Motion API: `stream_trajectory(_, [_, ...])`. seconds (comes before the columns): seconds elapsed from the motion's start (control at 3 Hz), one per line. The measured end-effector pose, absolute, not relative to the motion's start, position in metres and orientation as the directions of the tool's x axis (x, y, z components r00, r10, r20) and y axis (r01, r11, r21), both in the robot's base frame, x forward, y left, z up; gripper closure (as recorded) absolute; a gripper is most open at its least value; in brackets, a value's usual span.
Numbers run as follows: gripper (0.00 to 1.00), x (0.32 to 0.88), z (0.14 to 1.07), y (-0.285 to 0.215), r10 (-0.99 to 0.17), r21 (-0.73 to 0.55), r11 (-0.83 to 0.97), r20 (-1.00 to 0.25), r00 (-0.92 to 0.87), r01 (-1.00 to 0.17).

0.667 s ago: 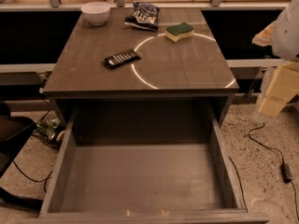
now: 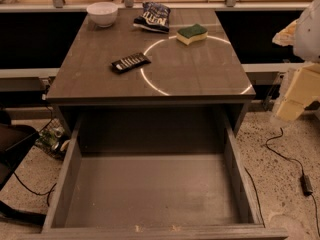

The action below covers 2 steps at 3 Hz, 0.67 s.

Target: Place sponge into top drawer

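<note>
The sponge, pale yellow foam with a green top, lies on the grey cabinet top at the back right. The top drawer is pulled out wide below the cabinet's front edge, and nothing shows on its flat bottom. My gripper and its arm show as white and cream parts at the right edge of the view, beside the cabinet and well right of the sponge. It holds nothing that I can see.
A white bowl, a blue snack bag and a black remote also lie on the cabinet top. A counter edge runs behind. Cables lie on the speckled floor at right, dark gear at left.
</note>
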State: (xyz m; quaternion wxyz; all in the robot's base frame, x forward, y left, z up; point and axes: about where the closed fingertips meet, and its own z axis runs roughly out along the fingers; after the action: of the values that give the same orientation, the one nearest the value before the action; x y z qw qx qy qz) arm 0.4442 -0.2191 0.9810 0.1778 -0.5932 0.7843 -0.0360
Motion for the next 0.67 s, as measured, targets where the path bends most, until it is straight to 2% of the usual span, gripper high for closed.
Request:
stream_trajectory(0.33, [0.0, 0.478, 0.981, -0.225, -0.899, -0.301, 0.382, -0.339, -0.277, -0.874])
stream_trajectory(0.67, [0.0, 0.53, 0.975, -0.223, -0.803, -0.308, 0.502, -0.512, -0.304, -0.808])
